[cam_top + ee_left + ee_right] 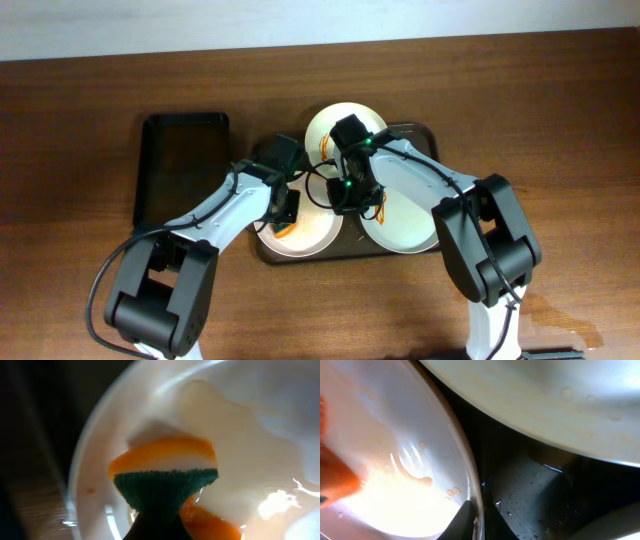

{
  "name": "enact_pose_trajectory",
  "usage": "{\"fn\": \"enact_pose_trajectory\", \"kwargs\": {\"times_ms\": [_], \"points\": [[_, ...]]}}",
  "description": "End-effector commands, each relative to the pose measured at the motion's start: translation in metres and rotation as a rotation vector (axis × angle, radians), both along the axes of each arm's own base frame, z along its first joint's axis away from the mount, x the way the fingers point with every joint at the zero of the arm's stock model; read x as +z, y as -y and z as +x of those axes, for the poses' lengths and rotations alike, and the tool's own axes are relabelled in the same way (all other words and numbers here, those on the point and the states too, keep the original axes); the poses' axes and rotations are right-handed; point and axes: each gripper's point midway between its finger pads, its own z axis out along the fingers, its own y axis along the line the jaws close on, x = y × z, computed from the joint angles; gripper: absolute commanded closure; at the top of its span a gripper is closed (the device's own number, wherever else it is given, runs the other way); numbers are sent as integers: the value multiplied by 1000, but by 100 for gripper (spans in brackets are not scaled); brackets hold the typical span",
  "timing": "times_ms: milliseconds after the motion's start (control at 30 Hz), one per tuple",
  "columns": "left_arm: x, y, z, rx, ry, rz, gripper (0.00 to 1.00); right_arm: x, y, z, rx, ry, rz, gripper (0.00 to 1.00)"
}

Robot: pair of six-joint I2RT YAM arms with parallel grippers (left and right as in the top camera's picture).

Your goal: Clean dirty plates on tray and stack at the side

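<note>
While the left claw (285, 208) is clamped shut on the sponge (284, 231), the right claw (348, 192) is pinched narrow on the rim of the same plate, the near-left plate (312, 238).

Tray (360, 256): brown, mid-bench, long side parallel to the bench's far edge. All three plates are on it. The near-left plate sits in the tray's near-left corner, the near-right plate (405, 225) in its near-right corner, and the far plate (330, 125) overhangs the tray's far rim at the middle.

Left wrist view: the sponge (165, 477) is squeezed at its base by the claw (157, 529), green scrub face towards the camera with white and orange layers behind it. It's pressed on the inside of the near-left plate (250, 460). There's an orange sauce smear (210, 525) right beside the sponge base and one small speck near the plate's rim.

Right wrist view: the claw (477, 525) straddles the near-left plate (395, 435) at its rim, with wet droplets and a faint orange stain on the plate surface. A second plate edge fills the top of the view; can't tell which one. Wet tray floor is between them.

The black tray (182, 170) sits towards the bench's (80, 120) left edge, near the brown tray but not touching.
</note>
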Motion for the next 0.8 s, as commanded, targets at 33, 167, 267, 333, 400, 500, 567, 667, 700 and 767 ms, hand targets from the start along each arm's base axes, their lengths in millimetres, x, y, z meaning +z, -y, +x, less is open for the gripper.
{"fn": "enact_pose_trajectory", "kwargs": {"times_ms": [33, 167, 267, 333, 400, 500, 567, 667, 700, 767], "points": [[25, -43, 19, 49, 58, 243, 100, -10, 6, -7, 16, -18, -34, 89], [73, -13, 37, 37, 66, 108, 100, -10, 5, -7, 16, -17, -34, 89], [68, 40, 23, -19, -33, -188, 100, -10, 5, -7, 16, -17, -34, 89], [61, 42, 25, -17, -30, -198, 100, -10, 5, -7, 16, -17, -34, 89], [35, 50, 19, -21, -87, -232, 100, -10, 5, -7, 16, -17, -34, 89], [-6, 48, 10, -10, -172, -207, 100, -10, 5, -7, 16, -16, -34, 89], [-26, 33, 9, 5, -190, -116, 100, -10, 5, -7, 16, -17, -34, 89], [-24, -26, 17, 32, -118, 221, 100, -10, 5, -7, 16, -17, -34, 89], [-18, -44, 19, 35, -95, 327, 100, -10, 5, -7, 16, -16, -34, 89], [-5, -68, 20, 44, -64, 474, 100, -10, 5, -6, 16, -14, -32, 89]]}}
